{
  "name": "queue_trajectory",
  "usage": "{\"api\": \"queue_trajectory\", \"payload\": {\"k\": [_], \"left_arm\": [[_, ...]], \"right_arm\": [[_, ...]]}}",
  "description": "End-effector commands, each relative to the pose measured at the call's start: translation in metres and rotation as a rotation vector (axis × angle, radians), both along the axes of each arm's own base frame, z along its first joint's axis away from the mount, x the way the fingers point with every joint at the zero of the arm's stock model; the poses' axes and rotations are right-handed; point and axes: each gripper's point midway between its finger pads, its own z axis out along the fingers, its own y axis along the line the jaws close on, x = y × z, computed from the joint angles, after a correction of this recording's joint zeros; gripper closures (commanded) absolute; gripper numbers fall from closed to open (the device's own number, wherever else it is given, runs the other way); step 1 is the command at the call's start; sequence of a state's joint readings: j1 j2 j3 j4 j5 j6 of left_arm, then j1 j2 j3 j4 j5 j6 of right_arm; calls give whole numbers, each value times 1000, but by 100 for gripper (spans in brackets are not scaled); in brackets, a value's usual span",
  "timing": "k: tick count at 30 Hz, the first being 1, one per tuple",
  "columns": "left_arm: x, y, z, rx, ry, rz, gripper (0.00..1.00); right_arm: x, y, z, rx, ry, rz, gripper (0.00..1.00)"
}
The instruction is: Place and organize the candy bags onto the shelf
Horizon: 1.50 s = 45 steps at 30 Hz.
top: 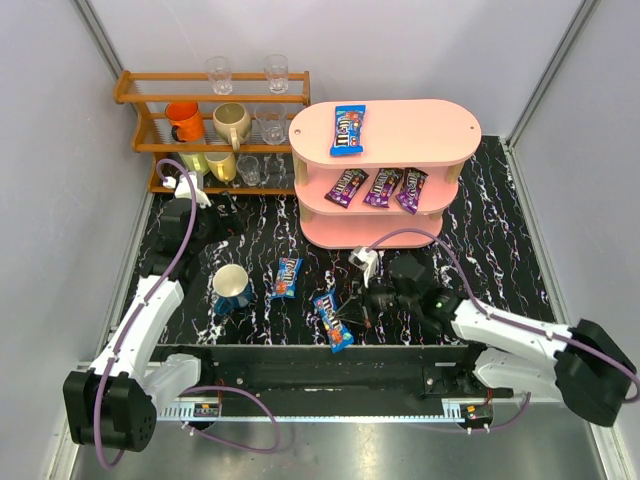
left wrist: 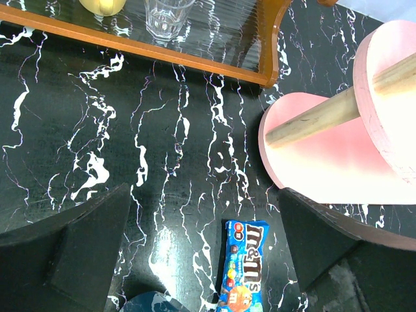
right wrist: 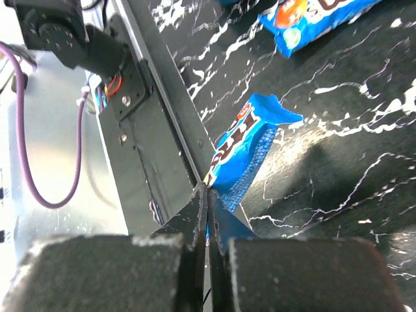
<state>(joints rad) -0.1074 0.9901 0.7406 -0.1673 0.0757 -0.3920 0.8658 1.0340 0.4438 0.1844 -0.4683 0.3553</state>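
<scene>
The pink shelf stands at the back right. One blue candy bag lies on its top board and three purple bags on the middle board. Another blue bag lies on the table beside the mug, and a third is held in the air near the front edge. My right gripper is shut on the edge of the front bag, above the table. My left gripper is open and empty, above the table behind the mug. The bag beside the mug shows between its fingers, well below them.
A blue mug stands left of the loose bags. A wooden rack with mugs and glasses stands at the back left, next to the shelf. The metal front rail runs just beside the held bag. Grey walls close in both sides.
</scene>
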Motion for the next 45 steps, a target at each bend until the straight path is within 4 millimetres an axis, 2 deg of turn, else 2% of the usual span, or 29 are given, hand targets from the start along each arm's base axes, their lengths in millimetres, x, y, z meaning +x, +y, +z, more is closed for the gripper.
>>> {"api": "queue_trajectory", "payload": {"k": [1, 2, 4, 5, 9, 10, 11, 12, 14, 15, 16, 18, 19, 20, 22, 23, 24, 25, 30, 35, 41, 45], "left_arm": [[8, 0, 31, -10, -87, -3, 1], [9, 0, 30, -10, -87, -3, 1], [8, 0, 31, -8, -88, -2, 1], [9, 0, 30, -8, -87, -2, 1], [8, 0, 29, -6, -84, -3, 1], [8, 0, 29, -6, -83, -4, 1], [9, -1, 30, -7, -86, -5, 1], [9, -1, 30, -9, -85, -5, 1], [9, -1, 30, -8, -84, -7, 1], [9, -1, 30, -6, -84, -7, 1], [9, 0, 31, -5, -86, -3, 1], [8, 1, 30, -2, -85, -1, 1], [8, 1, 31, -1, -86, 2, 1], [8, 1, 31, 0, -87, 1, 1], [8, 1, 31, -2, -88, 1, 1], [9, 2, 30, -1, -85, 4, 1], [9, 1, 31, -2, -86, 1, 1], [8, 1, 31, -2, -86, 1, 1], [9, 1, 30, -4, -84, 2, 1], [10, -1, 28, -8, -78, -5, 1], [10, 0, 27, -3, -77, 0, 1], [10, 1, 28, -2, -78, 3, 1]], "right_arm": [[-9, 18, 11, -23, -1, 166, 100], [-10, 16, -4, -80, 42, 174, 100], [4, 17, -7, -124, 17, 134, 100], [5, 14, -17, -171, 37, 123, 100], [36, 10, -27, -268, -28, 2, 100], [46, 10, -25, -285, -52, -38, 90], [58, 8, -28, -312, -58, -99, 73], [81, -3, -33, -369, -100, -232, 52], [106, -12, -31, -408, -108, -391, 29], [121, -23, -29, -435, -135, -495, 28], [128, -25, -24, -431, -135, -544, 27], [132, -31, -21, -425, -106, -621, 26], [131, -29, -22, -414, -86, -622, 27], [126, -26, -21, -385, -42, -626, 32], [106, -16, -28, -348, 43, -552, 49], [97, -12, -27, -315, 94, -543, 62], [91, -12, -28, -314, 118, -546, 97], [77, -10, -28, -312, 121, -530, 100], [40, -7, -27, -294, 166, -513, 100], [12, 9, -44, -331, 184, -424, 100], [-4, 29, -64, -364, 228, -370, 100], [-6, 26, -73, -391, 248, -392, 100]]}}
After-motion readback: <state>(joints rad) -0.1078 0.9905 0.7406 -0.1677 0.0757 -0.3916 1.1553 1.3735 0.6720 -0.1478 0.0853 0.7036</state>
